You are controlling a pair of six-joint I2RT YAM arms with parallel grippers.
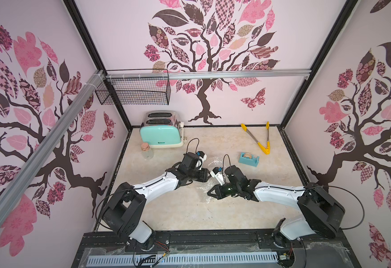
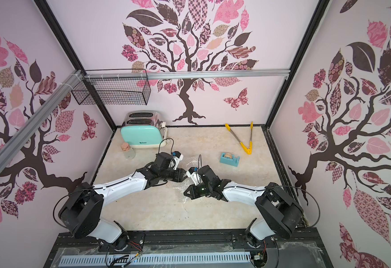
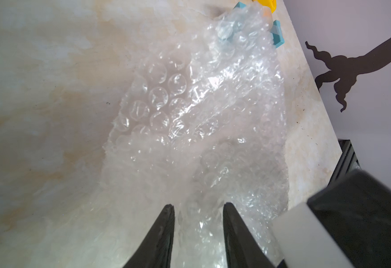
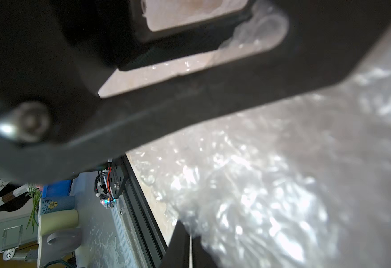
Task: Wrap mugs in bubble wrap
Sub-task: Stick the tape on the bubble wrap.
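Table (image 1: 190, 208): you have a pale marbled top, with both arms reaching in to meet near its middle.
Bubble wrap (image 3: 201, 116): it lies bunched and crinkled mid-table between your two grippers. In both top views you catch only faint glints of it (image 1: 209, 160) beside the wrists.
Wire basket (image 1: 134, 91): it hangs on the back rail, above the far left corner.
Toaster (image 1: 161, 133): mint green, it stands at the back left of the table.
Left gripper (image 3: 199, 205): your fingers stand partly apart with nothing held between them and the bubble wrap beyond the open tips.
Right gripper (image 4: 190, 232): your fingers are pressed almost together on a thin pale sliver, seemingly the edge of the sheet that runs up to the tips.
Tongs (image 1: 259, 139): yellow-tipped, they lie spread at the back right, well apart from the wrap.
Tape dispenser (image 1: 249, 159): blue, it sits just beyond the far end of the wrap.
Bottle (image 1: 146, 152): clear glass with a cork, it stands upright just in front of the toaster.
Mug: you cannot make it out through the bunched wrap.
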